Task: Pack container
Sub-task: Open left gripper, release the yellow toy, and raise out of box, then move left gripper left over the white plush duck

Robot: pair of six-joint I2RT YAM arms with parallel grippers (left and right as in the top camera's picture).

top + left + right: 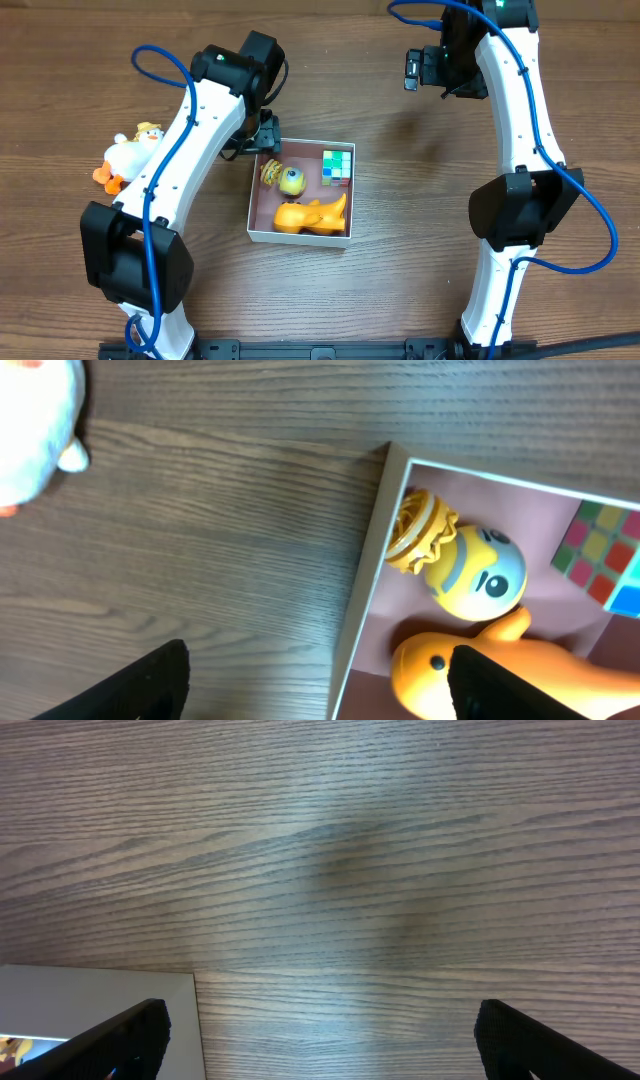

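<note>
Container, square, shallow, open-topped, thin white walls, dull pinkish-brown floor (262, 206): sits flat near the middle of the brown wood-grain tabletop (400, 290), between the two arms and nearer the left one.

Contents, four items:
- Yellow-and-brown ridged coil-like toy (269, 171), in the far left corner, touching the next item.
- Round yellow toy with a pale face and one large eye (291, 181), just beside the coil.
- Multicoloured puzzle cube, green, white and blue faces showing (337, 166), in the far right corner.
- Orange moulded plastic animal toy (310, 215), lying along the near wall and filling most of that side.

Left arm's fingers (140, 685): black, set well apart, gripping nothing; one hangs over bare tabletop and the other over the container's interior, with the left wall (365, 575) between them.

Right arm's fingers (125, 1038): black, spread wide, nothing between them, over bare tabletop well apart from the toys; one white corner of the container (100, 992) shows at the lower left of that view.

White plush duck with orange feet and a yellow hat (128, 157): on the tabletop outside the container, to its left, partly behind the left arm.
</note>
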